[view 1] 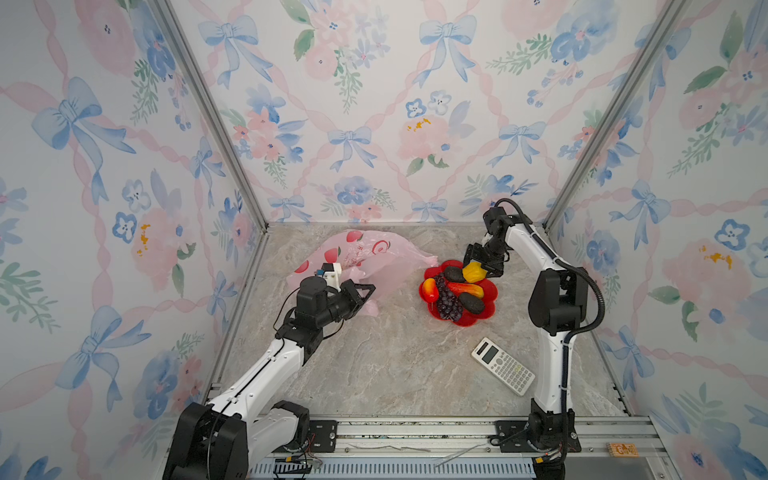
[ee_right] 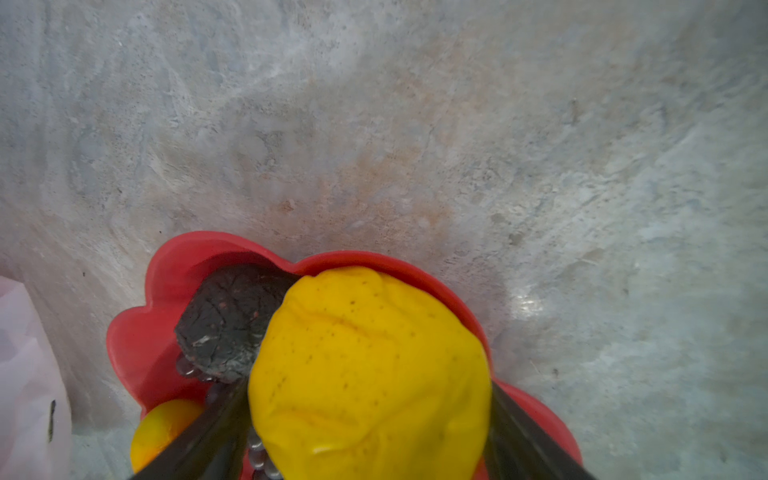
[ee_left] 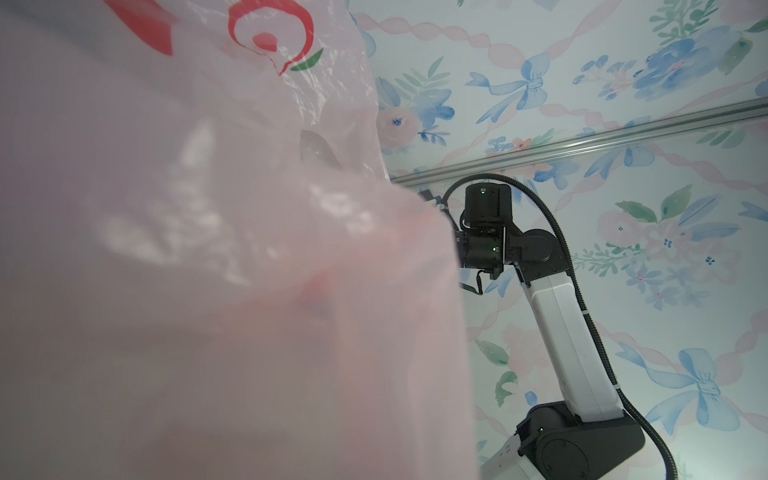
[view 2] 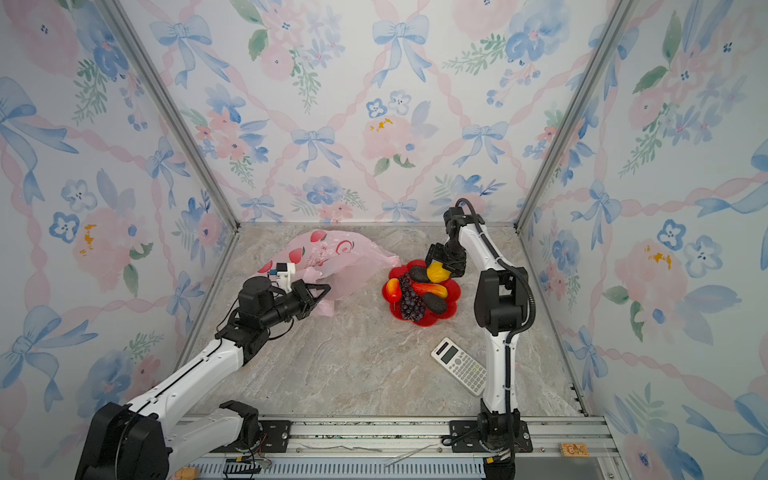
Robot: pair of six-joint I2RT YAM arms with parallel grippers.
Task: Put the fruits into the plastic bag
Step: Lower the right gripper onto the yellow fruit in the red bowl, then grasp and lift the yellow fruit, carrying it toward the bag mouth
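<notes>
**Lemon under the right claw, bag pinched in the left**

In both top views, a white calculator lies nearest on the marble-patterned table, in front of the red flower-shaped plate and clear of it. On the plate's near side sit a dark, wrinkled near avocado and the purple grape bunch. Behind them a red-yellow long mango lies across the middle, and a rounder second mango sits at the plate's left edge. At the plate's far edge the far avocado rests just beside the glossy yellow lemon, whose skin shows fine dark specks in the right wrist view.

The right arm stands up from the front rail to the right of the plate. Its forearm runs back past the plate and its wrist folds down over the far edge. The right gripper straddles the lemon, its dark fingers open on opposite sides of the fruit.

Left of the plate and farther back, the plastic bag, thin pale pink with red peach prints, stands puffed and crinkled, its right tip close to the plate's rim. The left arm reaches forward. The left gripper is clamped tight on the bag's near edge, and the film fills much of the left wrist view.
</notes>
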